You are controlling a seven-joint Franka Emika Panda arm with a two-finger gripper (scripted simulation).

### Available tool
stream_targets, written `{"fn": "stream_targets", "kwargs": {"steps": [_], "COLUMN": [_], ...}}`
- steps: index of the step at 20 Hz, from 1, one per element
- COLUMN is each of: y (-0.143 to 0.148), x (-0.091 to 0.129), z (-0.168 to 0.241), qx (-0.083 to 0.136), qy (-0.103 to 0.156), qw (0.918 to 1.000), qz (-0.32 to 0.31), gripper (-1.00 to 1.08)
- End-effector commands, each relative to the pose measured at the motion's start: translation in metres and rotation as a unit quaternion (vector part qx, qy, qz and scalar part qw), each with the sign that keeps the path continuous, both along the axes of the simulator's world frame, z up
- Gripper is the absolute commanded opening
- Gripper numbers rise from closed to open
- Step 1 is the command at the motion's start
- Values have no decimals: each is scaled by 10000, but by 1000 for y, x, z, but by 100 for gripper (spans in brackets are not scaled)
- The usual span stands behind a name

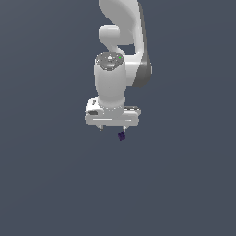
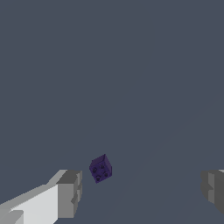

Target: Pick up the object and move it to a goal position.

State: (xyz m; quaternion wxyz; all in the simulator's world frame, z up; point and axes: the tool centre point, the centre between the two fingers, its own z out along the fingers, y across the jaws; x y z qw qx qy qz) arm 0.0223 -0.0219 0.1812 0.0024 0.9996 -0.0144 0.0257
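The object is a tiny dark purple cube with small dots on one face. In the exterior view the cube (image 1: 121,136) lies on the grey floor just below the white gripper (image 1: 112,128), near its finger on the exterior view's right. In the wrist view the cube (image 2: 100,168) sits between the two grey fingertips (image 2: 69,194), closer to one of them and touching neither. The gripper (image 2: 142,189) is open wide and empty, hovering over the cube.
The flat dark grey floor (image 1: 55,184) fills both views. The white arm (image 1: 120,41) rises behind the gripper in the exterior view. No other object shows.
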Motion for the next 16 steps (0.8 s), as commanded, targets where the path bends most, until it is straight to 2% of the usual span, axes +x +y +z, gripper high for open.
{"fn": "stream_targets", "kwargs": {"steps": [1, 10, 16], "y": [0, -1, -1], "x": [0, 10, 9], "z": [0, 9, 8], "qx": [0, 98, 95], "qy": [0, -157, -152], "qw": [10000, 9998, 9998], "qz": [0, 42, 51], "gripper": [100, 100, 100]}}
